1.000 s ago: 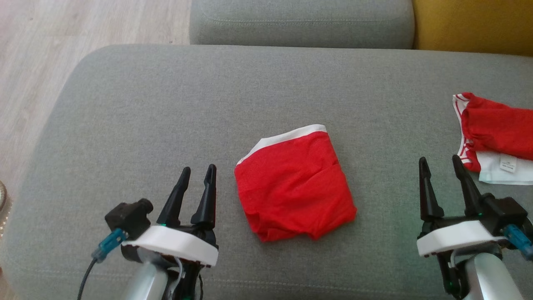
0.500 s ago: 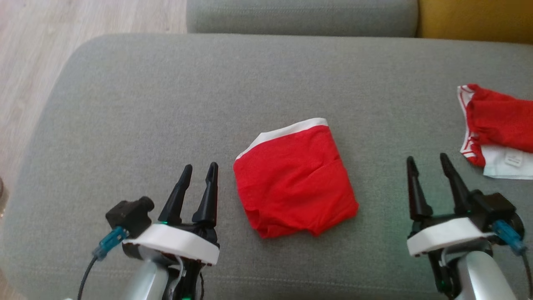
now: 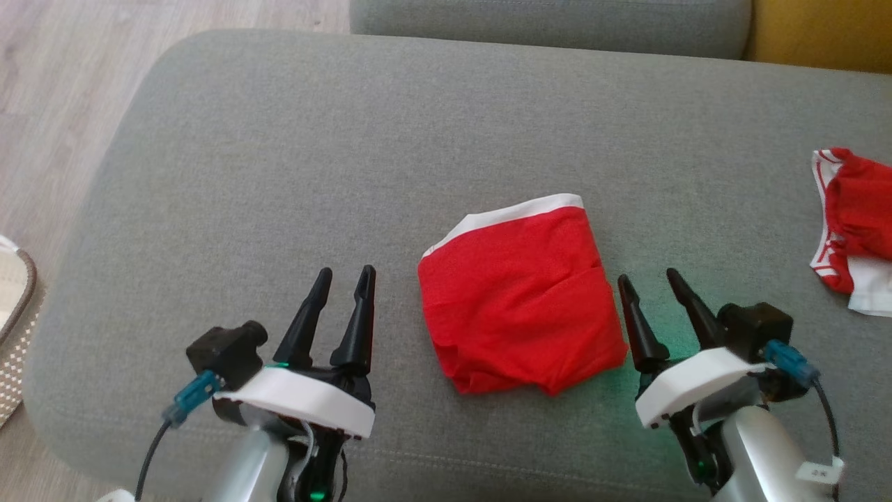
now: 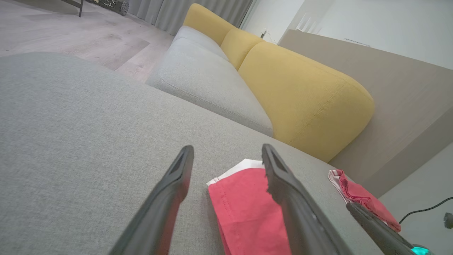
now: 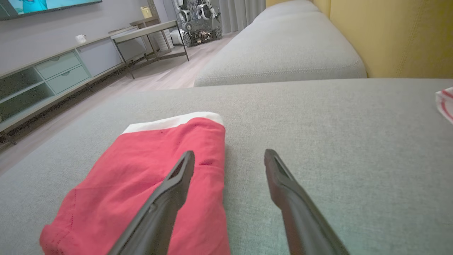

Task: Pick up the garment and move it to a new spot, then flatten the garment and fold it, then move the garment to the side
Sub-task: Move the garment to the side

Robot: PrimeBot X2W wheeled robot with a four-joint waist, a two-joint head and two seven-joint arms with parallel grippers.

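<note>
A folded red garment (image 3: 519,296) with a white waistband lies flat on the grey sofa cushion (image 3: 313,160); it also appears as the garment (image 4: 247,212) and the garment (image 5: 152,180) in the wrist views. My left gripper (image 3: 346,277) stands open a short way to its left, empty. Open and empty too, my right gripper (image 3: 649,280) hovers at the garment's right edge, its left finger over the cloth in the right wrist view (image 5: 229,156).
A second red and white garment (image 3: 854,230) lies at the cushion's right edge. Behind are another grey cushion (image 3: 550,21) and a yellow backrest (image 3: 822,31). Wooden floor and a woven basket (image 3: 14,307) lie left.
My right gripper has moved left, right up to the garment's right edge. The head camera has shifted, so everything sits further right in its view. The left gripper has held still.
</note>
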